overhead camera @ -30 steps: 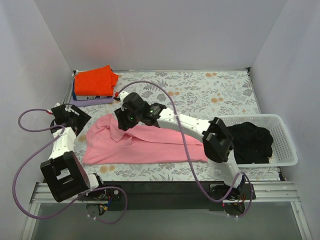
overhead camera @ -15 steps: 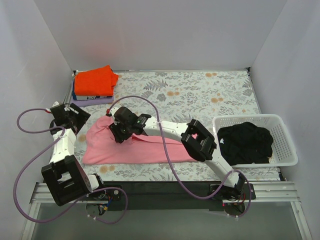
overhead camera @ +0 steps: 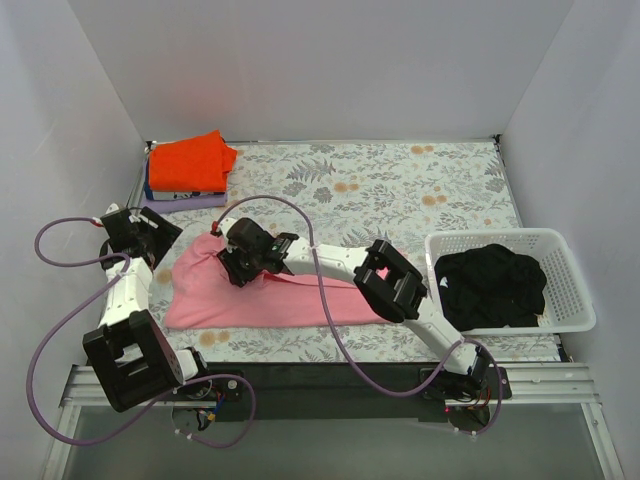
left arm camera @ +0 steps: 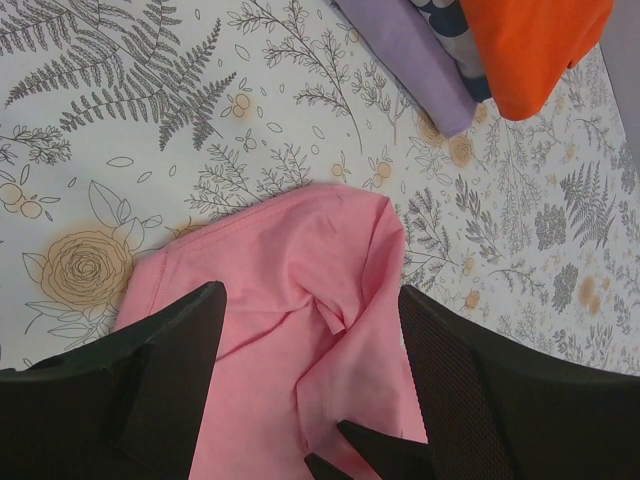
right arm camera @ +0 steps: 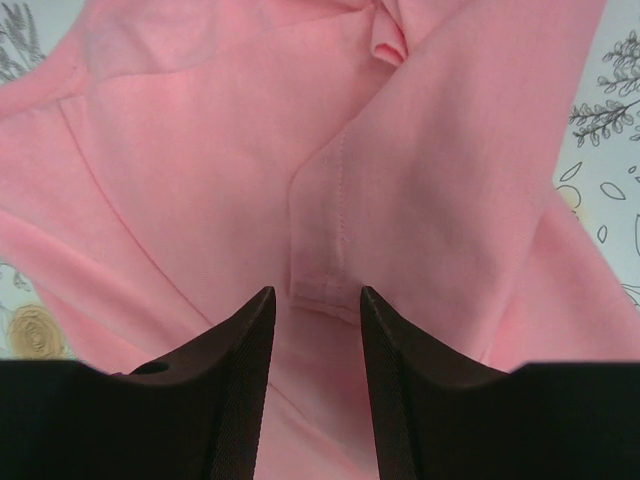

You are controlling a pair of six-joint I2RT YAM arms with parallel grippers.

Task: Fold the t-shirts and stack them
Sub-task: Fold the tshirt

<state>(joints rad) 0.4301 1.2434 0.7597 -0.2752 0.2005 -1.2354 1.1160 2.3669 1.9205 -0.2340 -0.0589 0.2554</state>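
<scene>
Pink t-shirt lies bunched under the right gripper, part-open, apparently holding nothing.

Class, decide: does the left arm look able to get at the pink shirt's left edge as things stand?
Probably yes. The left gripper hangs open over that edge of the pink shirt with nothing between; the right gripper sits further in, to one side.

Left claw gapes wide; right claw stands narrowly parted.
</scene>
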